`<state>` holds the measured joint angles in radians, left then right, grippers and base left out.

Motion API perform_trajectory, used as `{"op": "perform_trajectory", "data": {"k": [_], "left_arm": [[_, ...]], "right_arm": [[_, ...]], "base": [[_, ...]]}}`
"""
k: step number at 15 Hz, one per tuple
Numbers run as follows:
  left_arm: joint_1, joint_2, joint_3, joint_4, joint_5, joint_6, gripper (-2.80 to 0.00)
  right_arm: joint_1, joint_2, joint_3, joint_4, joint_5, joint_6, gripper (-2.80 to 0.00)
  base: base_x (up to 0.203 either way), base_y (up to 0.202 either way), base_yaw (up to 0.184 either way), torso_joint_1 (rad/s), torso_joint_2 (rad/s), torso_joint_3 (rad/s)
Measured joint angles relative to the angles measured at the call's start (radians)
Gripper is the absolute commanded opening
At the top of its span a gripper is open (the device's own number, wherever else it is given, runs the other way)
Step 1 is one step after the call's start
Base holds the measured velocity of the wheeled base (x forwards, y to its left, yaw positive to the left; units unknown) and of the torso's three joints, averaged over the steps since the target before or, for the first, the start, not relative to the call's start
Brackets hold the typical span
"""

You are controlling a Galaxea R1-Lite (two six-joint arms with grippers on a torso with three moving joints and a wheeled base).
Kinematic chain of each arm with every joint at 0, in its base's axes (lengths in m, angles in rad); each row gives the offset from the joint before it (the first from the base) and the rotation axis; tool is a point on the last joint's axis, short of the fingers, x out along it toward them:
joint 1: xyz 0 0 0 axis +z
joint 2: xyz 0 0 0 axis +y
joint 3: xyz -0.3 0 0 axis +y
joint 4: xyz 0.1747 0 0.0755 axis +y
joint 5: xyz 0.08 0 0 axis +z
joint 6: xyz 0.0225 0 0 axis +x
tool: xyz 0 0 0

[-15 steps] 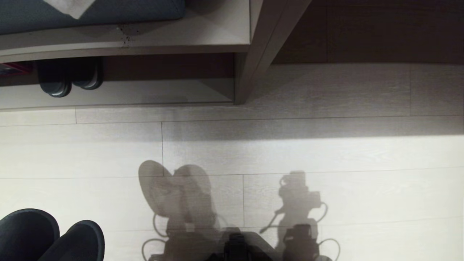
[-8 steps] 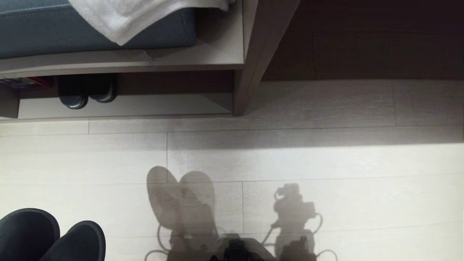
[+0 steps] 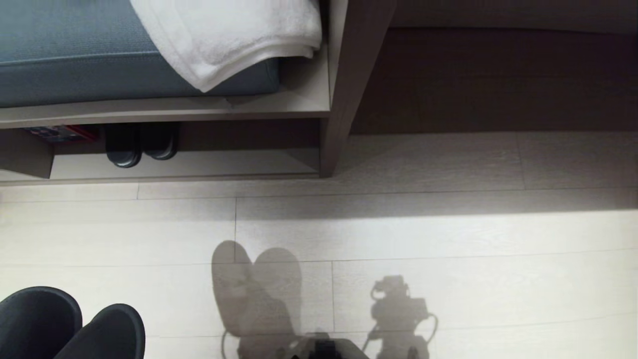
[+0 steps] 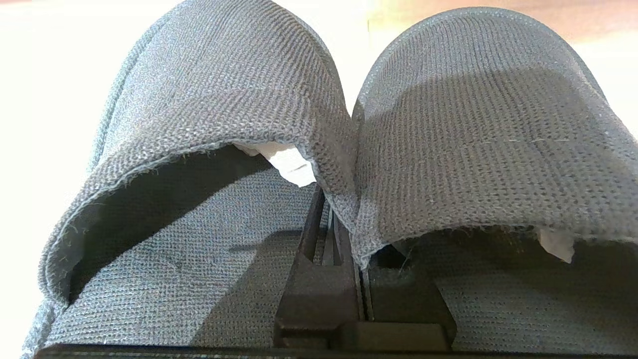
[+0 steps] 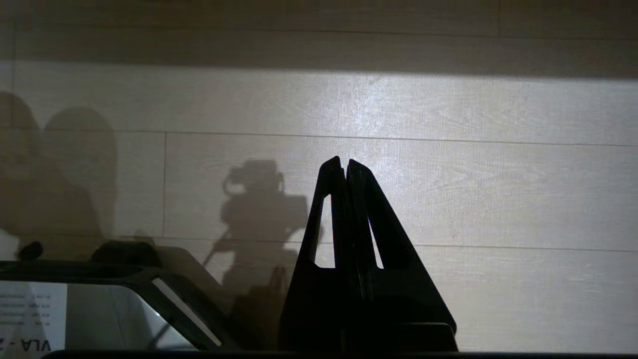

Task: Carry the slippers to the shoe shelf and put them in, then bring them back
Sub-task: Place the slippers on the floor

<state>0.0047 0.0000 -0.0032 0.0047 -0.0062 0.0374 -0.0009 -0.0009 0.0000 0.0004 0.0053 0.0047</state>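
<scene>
Left end effector (image 4: 344,259): clamped on the slippers (image 4: 344,149), inner edges pinched together.
Right end effector (image 5: 345,167): closed, empty.
Advice: shoe shelf (image 3: 199,169) to be approached squarely, grip kept firm.

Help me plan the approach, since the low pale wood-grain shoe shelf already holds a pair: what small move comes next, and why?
Probably carry on towards the free span of the shoe shelf. The left gripper is shut on the charcoal fabric slippers, floor lies between them and the shelf, and the dark pair with paler sole rims fills only its left part.
</scene>
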Motion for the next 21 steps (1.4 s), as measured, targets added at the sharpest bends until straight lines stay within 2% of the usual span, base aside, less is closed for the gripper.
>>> {"op": "perform_trajectory", "data": {"k": [21], "left_arm": [[0.000,0.001,-0.002,0.006,-0.006,0.007,-2.80]], "right_arm": [[0.000,0.000,0.000,0.000,0.000,0.000,-2.80]], "base": [[0.000,0.000,0.000,0.002,0.00,0.202]]}}
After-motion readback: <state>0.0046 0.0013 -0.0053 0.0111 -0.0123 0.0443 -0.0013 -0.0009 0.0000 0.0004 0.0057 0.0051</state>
